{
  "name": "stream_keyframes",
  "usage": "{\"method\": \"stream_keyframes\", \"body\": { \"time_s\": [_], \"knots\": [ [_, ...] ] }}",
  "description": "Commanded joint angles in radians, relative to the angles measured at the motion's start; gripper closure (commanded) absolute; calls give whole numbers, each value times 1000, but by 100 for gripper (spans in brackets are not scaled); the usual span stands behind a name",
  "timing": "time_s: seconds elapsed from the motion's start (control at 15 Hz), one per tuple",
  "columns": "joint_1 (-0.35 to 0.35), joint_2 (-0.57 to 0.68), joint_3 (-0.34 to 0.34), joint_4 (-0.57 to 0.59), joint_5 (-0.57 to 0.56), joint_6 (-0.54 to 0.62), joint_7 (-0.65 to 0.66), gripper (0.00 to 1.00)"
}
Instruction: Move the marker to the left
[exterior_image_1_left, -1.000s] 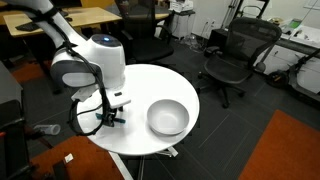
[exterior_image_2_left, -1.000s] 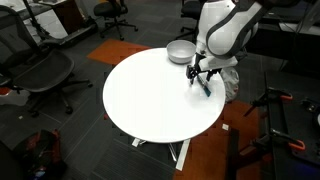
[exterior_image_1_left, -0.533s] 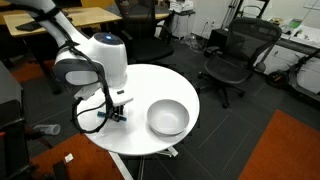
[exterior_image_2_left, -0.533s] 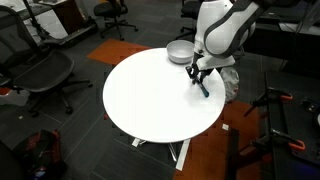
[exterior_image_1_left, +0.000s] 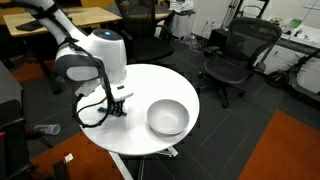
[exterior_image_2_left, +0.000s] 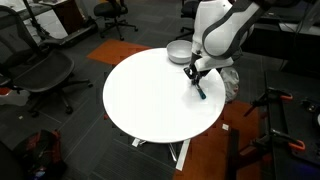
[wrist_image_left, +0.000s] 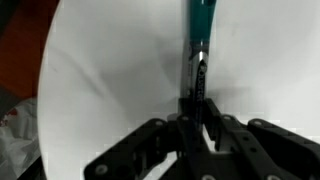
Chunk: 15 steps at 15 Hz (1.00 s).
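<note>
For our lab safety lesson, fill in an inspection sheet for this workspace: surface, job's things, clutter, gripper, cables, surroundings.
Surface: round white table.
Job's things: marker, held between the fingers, teal end pointing away.
Clutter: grey bowl on the table, apart from the marker.
Grippers: gripper shut on the marker, near the table's edge.
Cables: black cable looping beside the wrist.
Surroundings: office chairs, desks, orange carpet.

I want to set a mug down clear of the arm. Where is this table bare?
The wide stretch of the table away from the bowl is bare. It is crowded at the edge beside the bowl, where the gripper holds the marker.
</note>
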Motion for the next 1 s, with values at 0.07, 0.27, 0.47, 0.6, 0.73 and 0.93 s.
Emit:
{"method": "stream_keyframes", "body": {
  "time_s": [0.07, 0.27, 0.47, 0.6, 0.73, 0.93],
  "knots": [
    [96, -82, -29, -3, -22, -66, 28, 95],
    [128, -121, -18, 28, -32, -111, 34, 95],
    [149, -130, -11, 95, -45, -175, 54, 95],
    [166, -118, -12, 150, -70, -218, 89, 95],
    [182, -96, -11, 208, -102, -258, 138, 95],
    [203, -63, 0, 288, -138, -297, 200, 95]
  ]
}}
